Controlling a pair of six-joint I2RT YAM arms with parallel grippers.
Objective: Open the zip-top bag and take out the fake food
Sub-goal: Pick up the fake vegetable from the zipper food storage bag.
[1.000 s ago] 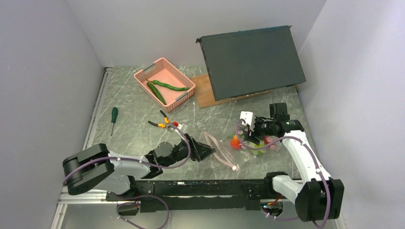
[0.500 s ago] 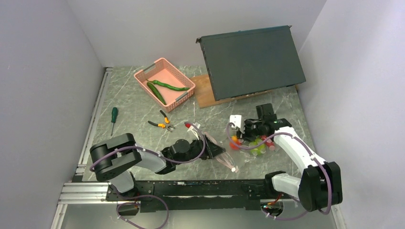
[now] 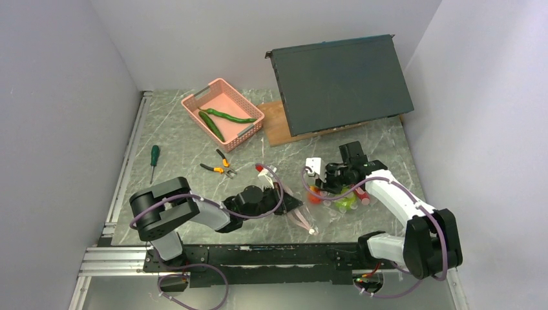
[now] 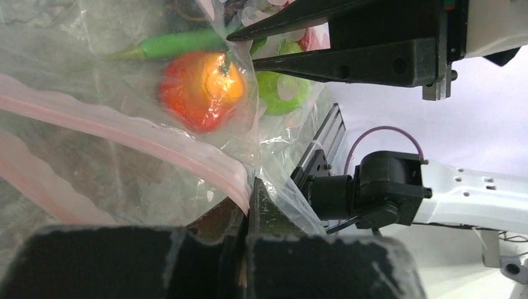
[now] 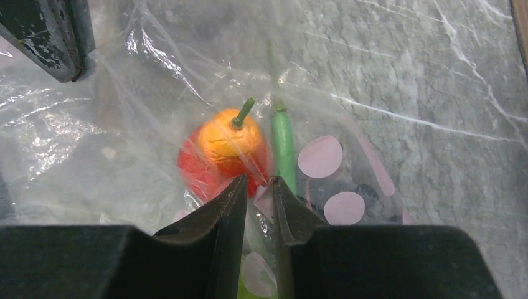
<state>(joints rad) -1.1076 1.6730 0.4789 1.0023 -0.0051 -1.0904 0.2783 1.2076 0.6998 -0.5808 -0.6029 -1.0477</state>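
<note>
Nearest the arm bases, the left end effector lies low over the counter with its fingers pressed together on the pink-red zip strip of the zip-top bag – the left wrist view shows the strip and clear film running straight into the closed jaws. The bag lies crumpled on the counter between the two arms, its pale round spots showing through the film. Just beyond, the right end effector reaches down onto the bag from the far side, its fingers almost together and pinching a fold of film directly above the fake food. Inside the bag, an orange-red bell pepper lies beside a slim green piece, with a green apple next to them. Farther back on the left lie orange-handled pliers and a green-handled screwdriver. Beyond them a pink basket holds a cucumber and a long green pepper – and a dark panel leans over a wooden board at the back.
</note>
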